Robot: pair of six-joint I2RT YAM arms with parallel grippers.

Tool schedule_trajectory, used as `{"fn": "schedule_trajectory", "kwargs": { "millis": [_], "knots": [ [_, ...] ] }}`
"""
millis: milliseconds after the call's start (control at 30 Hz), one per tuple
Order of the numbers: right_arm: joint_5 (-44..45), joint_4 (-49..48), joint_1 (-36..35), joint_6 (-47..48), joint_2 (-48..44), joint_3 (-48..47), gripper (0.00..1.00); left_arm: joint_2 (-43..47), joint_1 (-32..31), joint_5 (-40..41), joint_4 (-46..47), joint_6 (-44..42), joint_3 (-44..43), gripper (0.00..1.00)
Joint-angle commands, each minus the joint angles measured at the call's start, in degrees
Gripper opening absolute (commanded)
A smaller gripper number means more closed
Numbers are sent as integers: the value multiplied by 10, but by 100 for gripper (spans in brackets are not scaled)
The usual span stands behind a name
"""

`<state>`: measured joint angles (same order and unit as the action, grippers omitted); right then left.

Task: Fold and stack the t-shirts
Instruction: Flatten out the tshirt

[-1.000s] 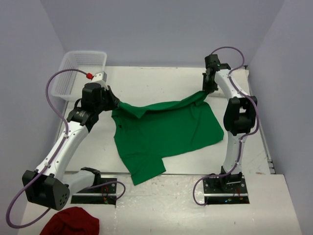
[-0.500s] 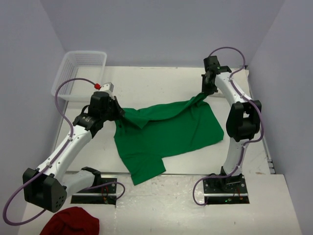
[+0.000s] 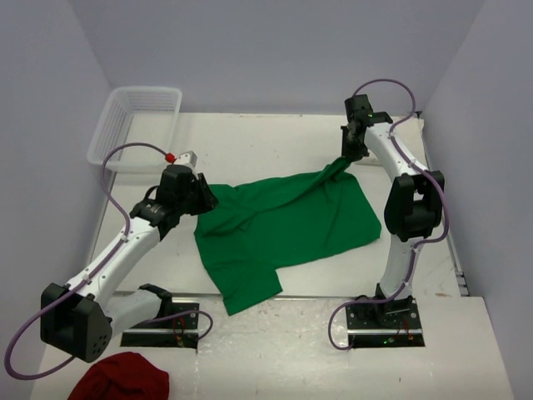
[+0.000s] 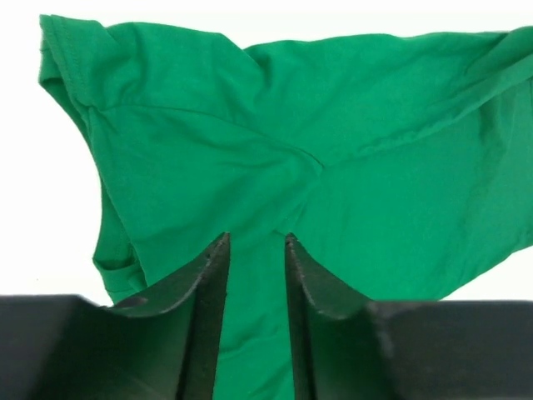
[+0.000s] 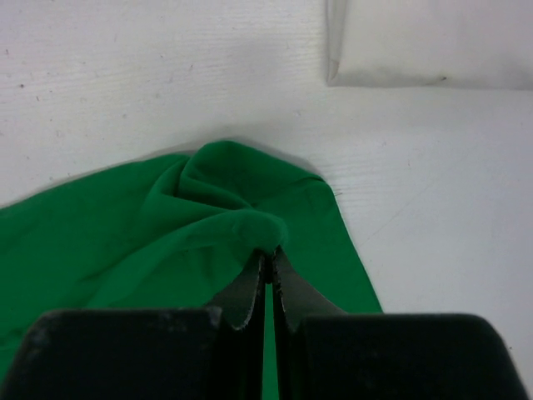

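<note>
The green t-shirt [image 3: 283,225] lies spread and rumpled on the white table [image 3: 266,137]. Its far right corner is lifted and pulled toward the back. My right gripper [image 3: 348,157] is shut on that bunched corner; in the right wrist view the fingertips [image 5: 268,252] pinch a fold of green cloth [image 5: 166,233]. My left gripper [image 3: 204,200] hovers at the shirt's left edge. In the left wrist view its jaws [image 4: 256,237] stand apart, with green cloth [image 4: 333,167] lying below them and nothing pinched. A pale flat shape [image 5: 425,42] lies beyond the right gripper; I cannot tell whether it is a shirt.
A clear plastic basket [image 3: 108,133] stands at the back left corner. A dark red cloth [image 3: 121,379] lies off the table's near left, in front of the left arm's base. Walls close in the table at the back and on both sides.
My left gripper moved right and nearer with the shirt's left edge, then opened and let the cloth go. The right gripper kept its hold and barely moved.
</note>
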<state>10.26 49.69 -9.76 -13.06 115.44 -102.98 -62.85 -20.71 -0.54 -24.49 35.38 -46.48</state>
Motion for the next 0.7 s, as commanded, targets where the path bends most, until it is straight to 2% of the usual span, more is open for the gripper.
{"fn": "schedule_trajectory", "kwargs": {
  "millis": [0,67,100,167,200,233,267,367,667],
  "knots": [
    [-10,-4,-4,-7,-35,-21,0,36,-4,33,13,11,-7,35],
    [-13,-7,-4,-8,-38,-13,0,44,-4,48,16,9,-13,45],
    [-13,-8,-5,-9,-43,-7,0,30,-4,52,13,1,-26,46],
    [-16,-12,-6,-10,-45,1,0,-1,-4,48,-2,-6,-38,40],
    [-15,-11,-8,-11,-47,3,0,-35,-4,46,-2,-9,-48,36],
    [-14,-12,-9,-12,-51,11,0,-51,-4,37,0,-8,-52,16],
    [-15,-13,-10,-12,-54,15,0,-64,-4,35,12,-7,-55,1],
    [-12,-19,-13,-11,-67,37,0,-136,-4,17,42,-14,-88,0],
    [-23,-16,-23,-14,-79,57,0,-313,1,33,-21,0,-223,0]
  ]
}}
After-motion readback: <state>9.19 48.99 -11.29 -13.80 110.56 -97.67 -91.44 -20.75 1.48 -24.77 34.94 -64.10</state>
